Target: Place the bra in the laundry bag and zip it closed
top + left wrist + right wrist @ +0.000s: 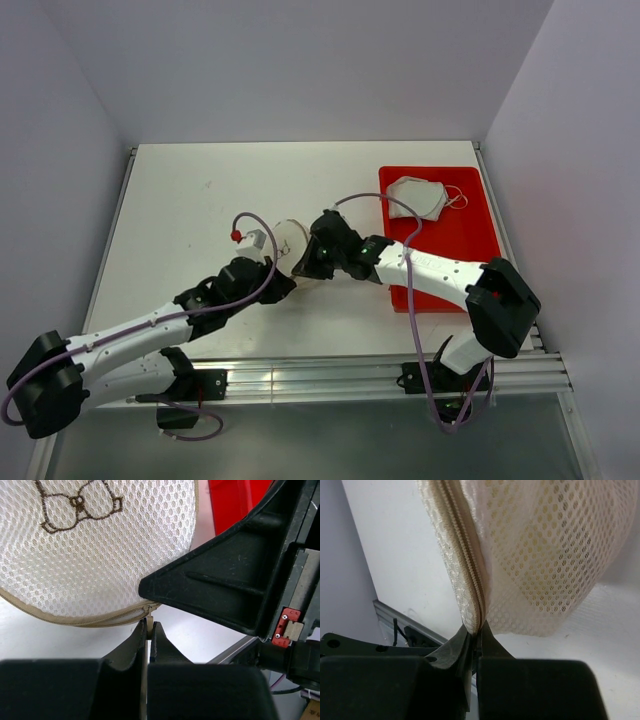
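The white mesh laundry bag (287,243) stands on the table between my two grippers. In the left wrist view its round face (95,545) carries a brown printed drawing, with the tan zipper rim (75,620) below. My left gripper (149,626) is shut on the zipper's pull tab (149,615). My right gripper (477,632) is shut on the bag's zipper rim (467,565), pinching the seam. Mustard-yellow fabric, the bra (545,545), shows through the mesh inside the bag. From above, the left gripper (275,280) and the right gripper (305,262) meet at the bag's near side.
A red plastic tray (450,255) lies at the right of the table, with a white-grey drawstring bag in its far end. The right arm reaches across the tray's near left corner. Grey walls close in both sides.
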Motion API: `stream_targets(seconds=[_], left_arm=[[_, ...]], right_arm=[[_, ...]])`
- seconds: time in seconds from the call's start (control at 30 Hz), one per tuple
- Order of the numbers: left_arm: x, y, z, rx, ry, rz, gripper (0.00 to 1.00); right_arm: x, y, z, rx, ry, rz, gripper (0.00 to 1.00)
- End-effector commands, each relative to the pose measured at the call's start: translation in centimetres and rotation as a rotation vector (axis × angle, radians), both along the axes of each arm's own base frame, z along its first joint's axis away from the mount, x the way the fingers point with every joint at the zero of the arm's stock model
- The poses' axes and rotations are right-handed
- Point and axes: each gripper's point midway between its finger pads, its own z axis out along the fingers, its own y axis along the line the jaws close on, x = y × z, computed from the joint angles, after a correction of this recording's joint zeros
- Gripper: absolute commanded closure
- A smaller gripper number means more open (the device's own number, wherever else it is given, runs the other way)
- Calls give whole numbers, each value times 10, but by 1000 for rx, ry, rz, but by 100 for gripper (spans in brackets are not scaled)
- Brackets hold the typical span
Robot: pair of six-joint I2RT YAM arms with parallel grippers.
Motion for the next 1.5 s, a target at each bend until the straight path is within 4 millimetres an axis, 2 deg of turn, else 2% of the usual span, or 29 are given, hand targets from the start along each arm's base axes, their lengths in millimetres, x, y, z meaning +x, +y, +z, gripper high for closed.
stream_targets(seconds=[0.0, 0.23, 0.53, 0.87, 1.1, 1.2, 1.23, 1.33, 1.37, 1.47], left_arm=[[-3, 18, -3, 25, 8, 57, 100], [-4, 36, -11, 29, 27, 98, 100], [-5, 43, -16, 40, 43, 96, 100], [-7, 51, -25, 81, 76, 117, 100], [-7, 57, -36, 104, 112, 143, 100], [-4, 69, -42, 133, 130, 191, 100], [-3, 74, -42, 141, 135, 207, 100], [0, 87, -42, 138, 138, 250, 100], [1, 89, -42, 137, 137, 260, 100], [5, 94, -33, 124, 125, 275, 100]], right_arm=[[26, -11, 11, -51, -82, -38, 100], [44, -25, 18, -74, -118, -35, 100], [65, -50, 35, -195, -215, -63, 100], [84, -81, 39, -394, -319, -91, 100], [93, -78, 52, -407, -378, -49, 97], [98, -69, 61, -371, -408, 5, 95], [103, -70, 65, -373, -434, 23, 92], [117, -71, 77, -339, -464, 13, 90], [127, -79, 82, -335, -471, 0, 89], [148, -77, 105, -298, -521, 10, 83]])
